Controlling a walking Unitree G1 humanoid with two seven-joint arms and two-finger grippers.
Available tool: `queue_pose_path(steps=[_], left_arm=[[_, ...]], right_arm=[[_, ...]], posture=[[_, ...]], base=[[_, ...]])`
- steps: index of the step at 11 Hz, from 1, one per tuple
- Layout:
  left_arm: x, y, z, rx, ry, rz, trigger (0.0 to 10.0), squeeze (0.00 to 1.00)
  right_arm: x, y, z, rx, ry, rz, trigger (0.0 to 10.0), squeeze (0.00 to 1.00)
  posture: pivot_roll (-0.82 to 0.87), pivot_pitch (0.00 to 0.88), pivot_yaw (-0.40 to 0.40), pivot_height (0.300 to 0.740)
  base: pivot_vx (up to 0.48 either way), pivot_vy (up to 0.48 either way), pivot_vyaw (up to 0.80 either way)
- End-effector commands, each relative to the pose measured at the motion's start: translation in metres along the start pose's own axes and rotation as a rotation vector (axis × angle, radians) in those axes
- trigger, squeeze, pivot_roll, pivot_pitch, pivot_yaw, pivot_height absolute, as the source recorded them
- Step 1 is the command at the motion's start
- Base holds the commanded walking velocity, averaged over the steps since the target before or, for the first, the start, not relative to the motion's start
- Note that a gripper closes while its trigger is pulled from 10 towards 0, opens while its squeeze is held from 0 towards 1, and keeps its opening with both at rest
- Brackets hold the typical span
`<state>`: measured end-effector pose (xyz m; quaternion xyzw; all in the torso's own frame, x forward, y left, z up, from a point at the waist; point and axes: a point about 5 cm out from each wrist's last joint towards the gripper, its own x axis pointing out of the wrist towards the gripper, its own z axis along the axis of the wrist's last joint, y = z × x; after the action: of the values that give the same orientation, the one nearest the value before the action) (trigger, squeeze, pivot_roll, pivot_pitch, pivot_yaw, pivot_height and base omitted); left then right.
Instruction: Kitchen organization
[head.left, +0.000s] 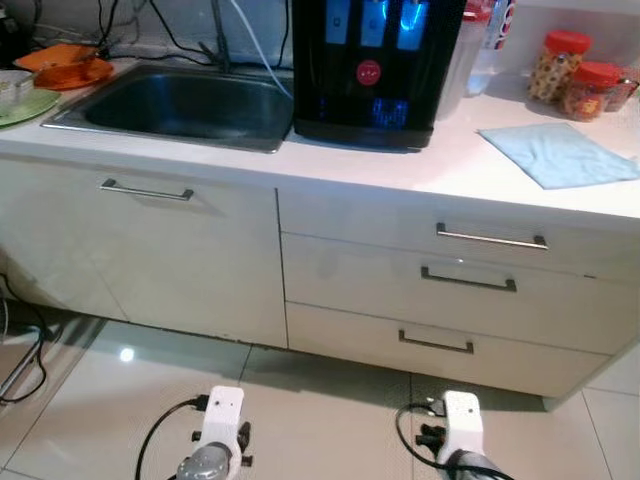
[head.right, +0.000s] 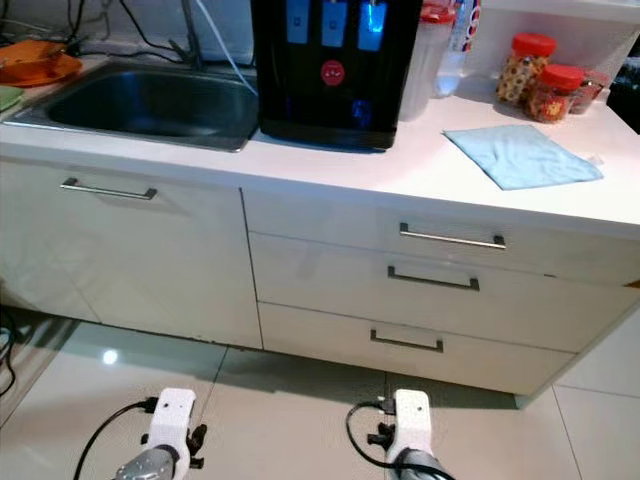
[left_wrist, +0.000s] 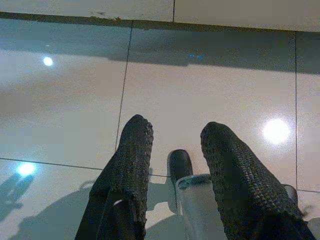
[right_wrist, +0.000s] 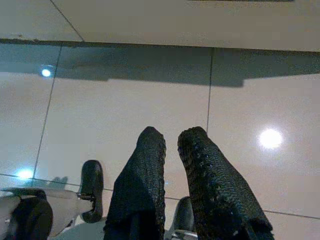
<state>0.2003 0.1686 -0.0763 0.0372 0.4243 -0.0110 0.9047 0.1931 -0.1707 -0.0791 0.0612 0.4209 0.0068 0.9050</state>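
**Left eye view: organization not yet started**

Left eye view shows you the tabletop (head.left: 450, 165) with all items at rest. Check these positions:

- Blue cloth (head.left: 558, 152): lies flat near the front edge, beside the red-lidded jars (head.left: 580, 80).
- Black water dispenser (head.left: 370, 65): stands just beside the sink (head.left: 180, 105).
- Orange bowl (head.left: 68, 65): sits to the left of the sink.
- Three drawers (head.left: 468, 285) below the tabletop: all closed.

Both arms hang low over the tiled floor (left_wrist: 210, 90), well apart from the tabletop. The left hand (left_wrist: 172, 145) has its fingers apart and holds nothing. The right hand (right_wrist: 172, 145) has its fingers nearly together, a narrow gap between them, and is also empty.

Judge the task as at its beginning: nothing is grasped and every step remains.
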Motion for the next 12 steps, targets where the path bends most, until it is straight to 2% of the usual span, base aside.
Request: queue_pose_path(steps=[1,2,4,12], left_arm=[[-0.0004,0.0067,-0.0011,-0.006,0.007,0.026,10.0,0.00],[-0.0005,0.0068,-0.0014,-0.009,0.009,0.027,10.0,0.00],[-0.0005,0.0070,-0.0016,-0.014,0.010,0.030,10.0,0.00],[-0.0007,0.0078,-0.0022,-0.019,0.011,0.036,10.0,0.00]], right_arm=[[0.0002,0.0032,-0.0027,0.007,0.019,0.011,10.0,0.00],[0.0001,0.0030,-0.0042,0.004,0.030,0.009,10.0,0.00],[0.0000,0.0026,-0.0030,-0.015,0.020,0.007,10.0,0.00],[-0.0001,0.0026,-0.0034,0.003,0.018,0.010,10.0,0.00]], posture=[[0.13,0.000,-0.004,0.740],[0.13,0.000,-0.006,0.740],[0.13,0.000,-0.008,0.740],[0.14,0.000,-0.010,0.740]], base=[[0.000,0.480,-0.67],[0.000,0.480,-0.80],[0.000,0.480,0.00],[0.000,0.480,0.00]])
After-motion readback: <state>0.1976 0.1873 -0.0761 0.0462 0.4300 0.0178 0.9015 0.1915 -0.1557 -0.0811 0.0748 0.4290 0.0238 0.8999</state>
